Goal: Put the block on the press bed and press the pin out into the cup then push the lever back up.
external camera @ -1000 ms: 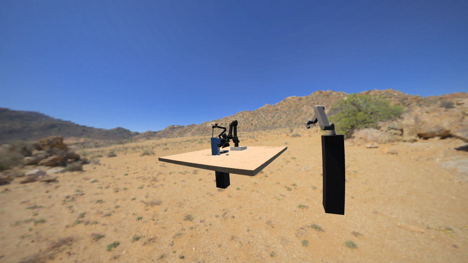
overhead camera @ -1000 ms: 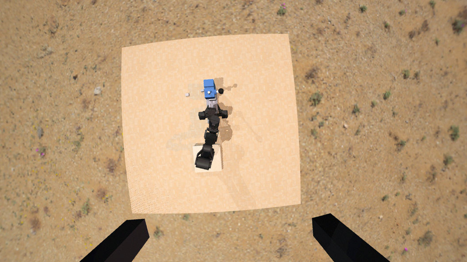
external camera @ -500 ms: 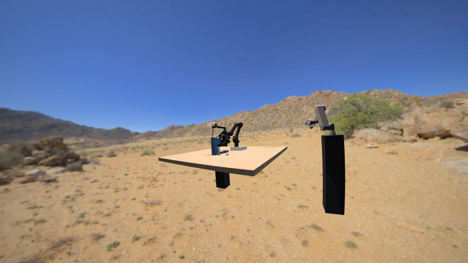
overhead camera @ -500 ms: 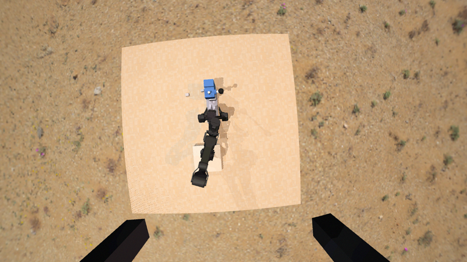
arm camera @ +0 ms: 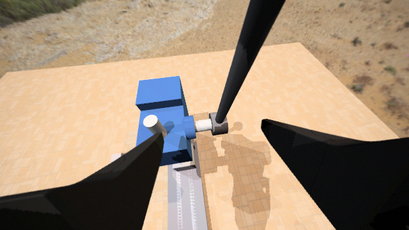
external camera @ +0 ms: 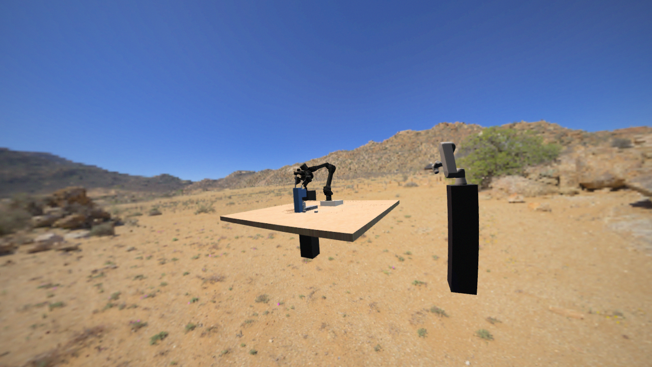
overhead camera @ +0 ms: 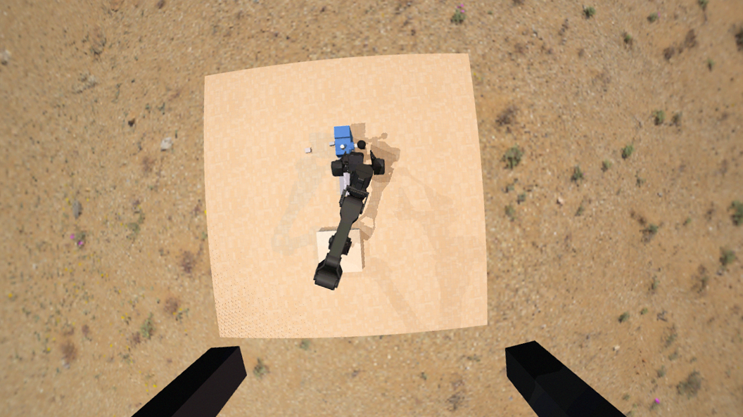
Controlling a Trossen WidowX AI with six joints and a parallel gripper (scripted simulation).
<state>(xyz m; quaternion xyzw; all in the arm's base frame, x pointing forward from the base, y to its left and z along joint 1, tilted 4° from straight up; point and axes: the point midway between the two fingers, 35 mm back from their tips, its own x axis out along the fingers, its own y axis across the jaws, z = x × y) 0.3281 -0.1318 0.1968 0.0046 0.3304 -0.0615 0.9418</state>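
Note:
The blue press (overhead camera: 342,132) (external camera: 299,201) (arm camera: 160,92) stands on the table, its white punch rod (arm camera: 151,121) sticking up from the top. The black lever (arm camera: 244,61) rises from a dark hub (arm camera: 219,124) on the press's right side; its round knob (overhead camera: 361,144) shows from above. My gripper (arm camera: 213,130) (overhead camera: 358,156) is open and empty above the press, its fingertips to either side of the hub in the wrist view. The pale press bed (arm camera: 188,201) runs out below. The block is mostly hidden under the press head; a pale edge (arm camera: 185,165) there may be its front. Pin and cup are hidden.
A small pale piece (overhead camera: 307,149) lies left of the press, and it (arm camera: 116,157) shows partly behind my left finger. My arm's base stands on a pale slab (overhead camera: 354,261) (external camera: 334,202). A second arm (external camera: 449,159) stands on a black pillar (external camera: 462,237) off the table (overhead camera: 436,215) (external camera: 346,218).

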